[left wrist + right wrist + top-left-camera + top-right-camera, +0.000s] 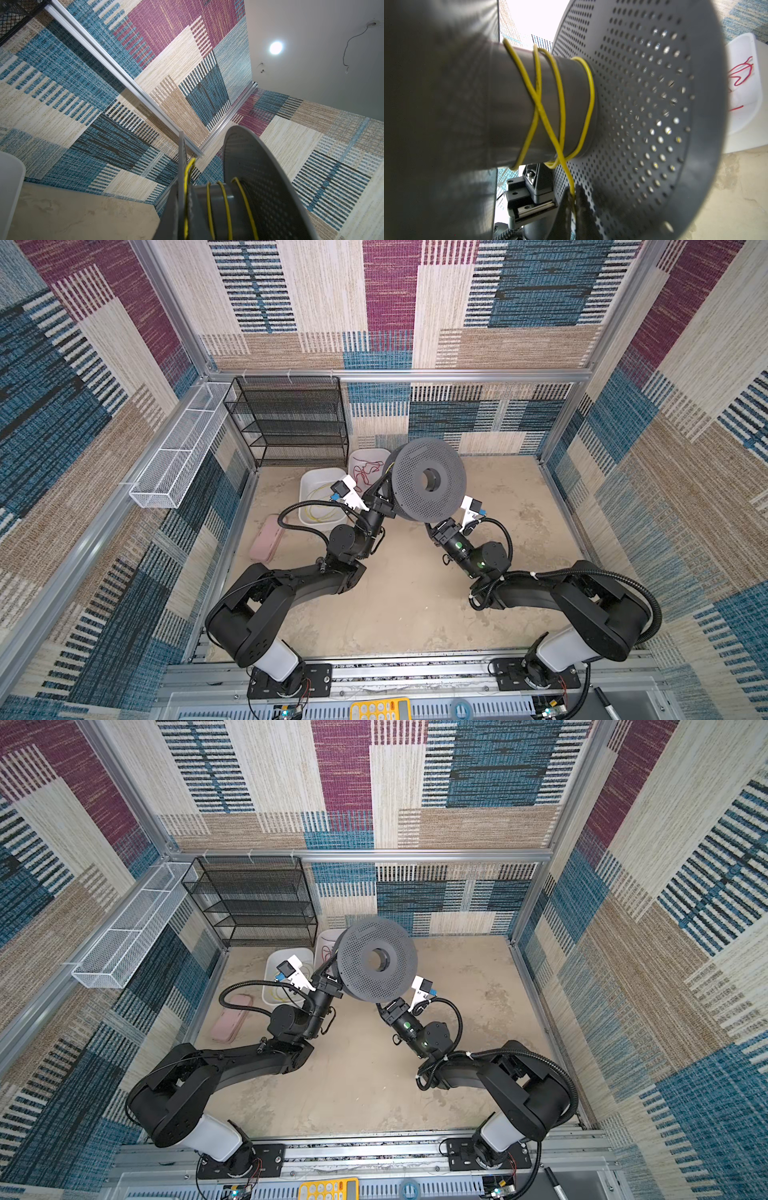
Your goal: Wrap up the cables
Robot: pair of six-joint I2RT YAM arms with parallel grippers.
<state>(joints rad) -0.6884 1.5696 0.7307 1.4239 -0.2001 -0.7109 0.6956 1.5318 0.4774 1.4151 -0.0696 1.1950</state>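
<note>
A grey perforated spool hangs in the air between both arms. Several turns of the thin yellow cables lie round its hub, crossing one another. My left gripper is shut on the rim of one spool flange, with a yellow strand against it. My right gripper sits under the spool, shut on the cable's free strand just below the hub. More yellow cable lies loose in a white tub.
A second white tub behind the spool holds a thin red cord. A black mesh shelf and a white wire basket stand at the back left. A pink case lies left of the left arm.
</note>
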